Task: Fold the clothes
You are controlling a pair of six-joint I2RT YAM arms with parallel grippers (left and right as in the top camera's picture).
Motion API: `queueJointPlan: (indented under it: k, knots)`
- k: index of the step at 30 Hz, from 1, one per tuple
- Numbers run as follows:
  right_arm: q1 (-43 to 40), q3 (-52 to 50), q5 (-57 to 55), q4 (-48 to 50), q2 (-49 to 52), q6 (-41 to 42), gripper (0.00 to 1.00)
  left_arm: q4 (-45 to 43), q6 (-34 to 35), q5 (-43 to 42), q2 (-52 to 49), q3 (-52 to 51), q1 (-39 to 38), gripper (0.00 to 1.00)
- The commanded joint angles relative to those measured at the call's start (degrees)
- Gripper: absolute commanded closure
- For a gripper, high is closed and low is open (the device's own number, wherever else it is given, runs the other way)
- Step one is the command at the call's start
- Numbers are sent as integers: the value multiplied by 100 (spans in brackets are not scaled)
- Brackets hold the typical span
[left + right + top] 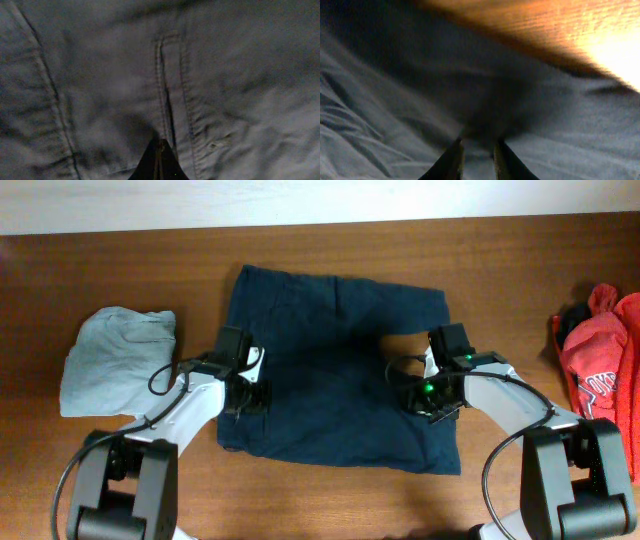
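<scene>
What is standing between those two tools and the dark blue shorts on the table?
Nothing visible. The left tool and the right tool are both down on the navy shorts. The grey-green garment lies off to the left and the red garment at the far right, both apart from the shorts.

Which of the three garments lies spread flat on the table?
The dark navy shorts in the middle; the pale grey-green garment lies folded at the left and the red garment bunched up at the right.
</scene>
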State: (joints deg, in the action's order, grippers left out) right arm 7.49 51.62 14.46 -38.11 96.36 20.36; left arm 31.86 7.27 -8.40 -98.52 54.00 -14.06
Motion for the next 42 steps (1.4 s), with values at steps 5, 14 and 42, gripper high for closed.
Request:
queueJointPlan:
  k: [5, 14, 42]
  knots:
    - [-7, 2, -55, -1193, 76, -35, 90, 1222, 1180, -79, -251, 22, 24, 99]
    - [-7, 2, -48, -2339, 20, 160, 96, 2496, 1504, -81, -232, 22, 24, 100]
    - [-798, 1478, 577, 2511, 778, -229, 72, -216, 31, -85, 264, 199, 17, 100]
